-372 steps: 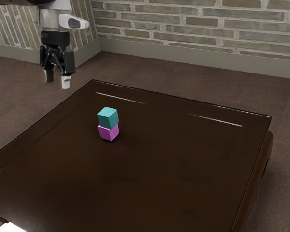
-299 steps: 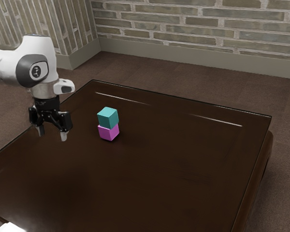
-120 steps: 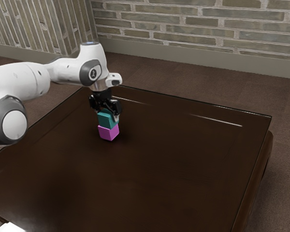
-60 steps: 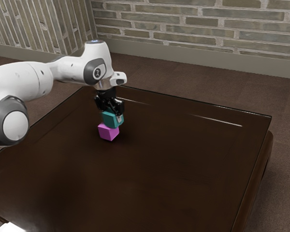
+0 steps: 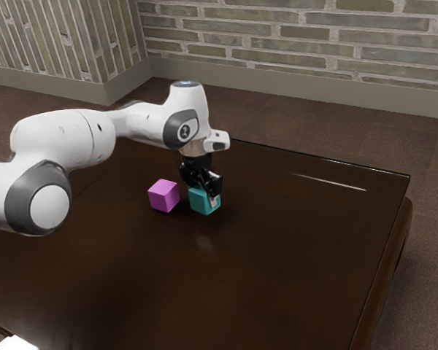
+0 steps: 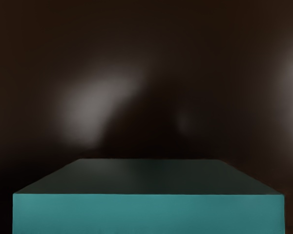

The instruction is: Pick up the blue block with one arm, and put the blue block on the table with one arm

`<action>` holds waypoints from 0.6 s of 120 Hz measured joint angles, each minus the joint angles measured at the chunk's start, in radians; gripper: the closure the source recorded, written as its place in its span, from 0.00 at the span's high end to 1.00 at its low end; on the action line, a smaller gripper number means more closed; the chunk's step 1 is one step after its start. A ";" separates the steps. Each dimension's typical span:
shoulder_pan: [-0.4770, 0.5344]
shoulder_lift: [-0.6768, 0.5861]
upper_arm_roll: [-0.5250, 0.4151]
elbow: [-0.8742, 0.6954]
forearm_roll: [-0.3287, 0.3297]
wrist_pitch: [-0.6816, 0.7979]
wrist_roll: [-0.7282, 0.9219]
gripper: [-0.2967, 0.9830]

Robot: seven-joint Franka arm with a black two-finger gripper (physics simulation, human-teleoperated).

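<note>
My gripper points down over the dark table, its fingers on two sides of the teal-blue block, shut on it. The block is low, at or just above the tabletop; whether it touches the wood I cannot tell. It stands apart from the pink block, toward the exterior view's right. In the wrist view the blue block lies large and close under my hand, with dark table surface beyond it.
The pink block rests on the table a small gap from the blue one, toward the exterior view's left. Bare tabletop extends toward the exterior view's right and front. A brick wall stands behind.
Over the last half second my gripper has carried the blue block off the pink block, toward the exterior view's right and down. The pink block has stayed in place.
</note>
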 joint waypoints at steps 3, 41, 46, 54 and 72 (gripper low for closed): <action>0.000 0.006 0.000 0.000 0.000 0.002 0.000 0.54; -0.012 -0.013 -0.001 -0.001 -0.004 0.016 0.000 0.69; -0.010 -0.036 -0.001 -0.002 -0.004 0.010 0.000 0.71; -0.005 -0.145 0.000 -0.027 -0.004 -0.026 -0.002 0.72; 0.052 -0.725 -0.169 -0.364 -0.018 -0.194 0.091 0.75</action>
